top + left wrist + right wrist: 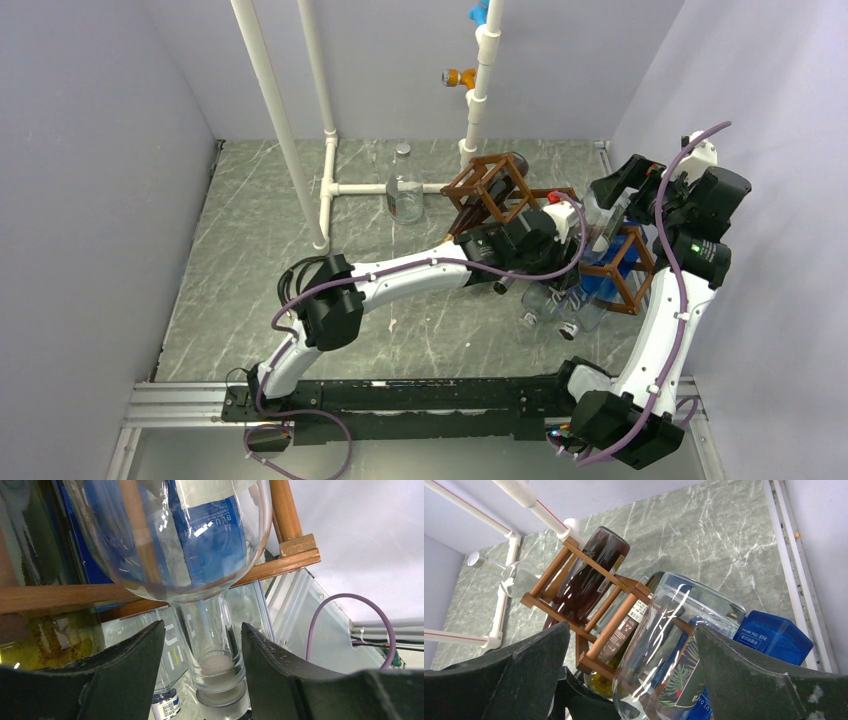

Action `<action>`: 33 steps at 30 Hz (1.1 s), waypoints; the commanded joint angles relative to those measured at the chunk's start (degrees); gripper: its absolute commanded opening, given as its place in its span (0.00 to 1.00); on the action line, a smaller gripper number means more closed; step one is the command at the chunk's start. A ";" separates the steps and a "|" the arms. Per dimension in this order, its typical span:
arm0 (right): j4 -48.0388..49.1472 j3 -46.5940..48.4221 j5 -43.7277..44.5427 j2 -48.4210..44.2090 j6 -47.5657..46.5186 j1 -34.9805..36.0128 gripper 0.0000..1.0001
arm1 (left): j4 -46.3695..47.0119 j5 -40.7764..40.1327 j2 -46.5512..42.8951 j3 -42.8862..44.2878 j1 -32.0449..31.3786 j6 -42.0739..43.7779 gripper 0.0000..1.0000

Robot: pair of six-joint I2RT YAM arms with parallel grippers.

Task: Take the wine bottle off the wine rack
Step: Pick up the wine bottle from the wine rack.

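The wine rack, a reddish-brown wooden lattice, stands at the back right of the table with several bottles lying in its cells. A clear glass wine bottle lies on top of the rack with a blue label showing through it. Its neck points down between the fingers of my left gripper. The jaws straddle the neck, open, with a gap on the left side. My right gripper stands wide open around the same bottle's base end, not pressing on it.
A dark red bottle fills the rack's top cell. A blue carton lies in the rack near the right wall. White pipes and a clear glass jar stand at the back. Other bottle necks poke out toward the near side.
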 commanded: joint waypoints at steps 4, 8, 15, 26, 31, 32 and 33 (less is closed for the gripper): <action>2.41 0.01 -0.57 -0.65 1.23 -0.45 0.99 | -0.92 -3.44 0.47 2.37 -0.50 0.60 0.59; 2.56 -0.17 -0.61 -0.64 1.29 -0.56 0.99 | -0.86 -3.55 0.55 2.46 -0.76 0.35 0.58; 2.69 -0.47 -0.61 -0.81 1.31 -0.62 0.99 | -0.95 -3.46 1.43 3.50 -1.51 0.17 0.60; 2.78 -0.70 -0.46 -1.07 1.34 -0.72 0.99 | -0.51 -3.71 1.75 3.83 -1.51 0.42 0.63; 2.78 -0.68 -0.45 -1.25 1.48 -0.70 0.99 | -0.68 -3.99 2.13 4.16 -1.53 0.41 0.61; 2.78 -0.70 -0.36 -1.24 1.48 -0.75 0.99 | -0.75 -3.91 2.34 4.55 -1.51 0.41 0.60; 2.78 -0.70 -0.33 -1.33 1.49 -0.82 0.99 | -0.85 -3.90 2.48 4.77 -1.56 0.38 0.59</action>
